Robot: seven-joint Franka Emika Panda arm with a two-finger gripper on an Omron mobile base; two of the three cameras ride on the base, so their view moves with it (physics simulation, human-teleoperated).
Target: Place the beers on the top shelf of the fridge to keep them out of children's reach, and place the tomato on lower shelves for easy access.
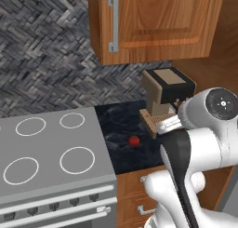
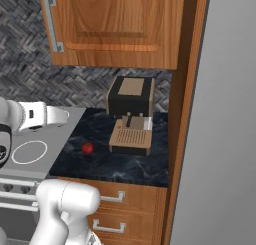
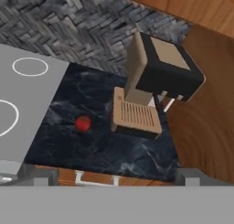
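The fridge [image 2: 225, 114] stands shut at my right, its grey side beside the black counter [image 3: 91, 150]. There, between the stove [image 1: 51, 152] and the coffee machine [image 3: 151, 86], sits the tomato [image 3: 82, 123] — small, glossy, probably light, soft and slippery. I'd pinch gently across its middle. My claw is spread.

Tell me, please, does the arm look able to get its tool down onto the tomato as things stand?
Probably yes: the tomato sits alone on the dark counter, apart from the coffee machine, with nothing over it.
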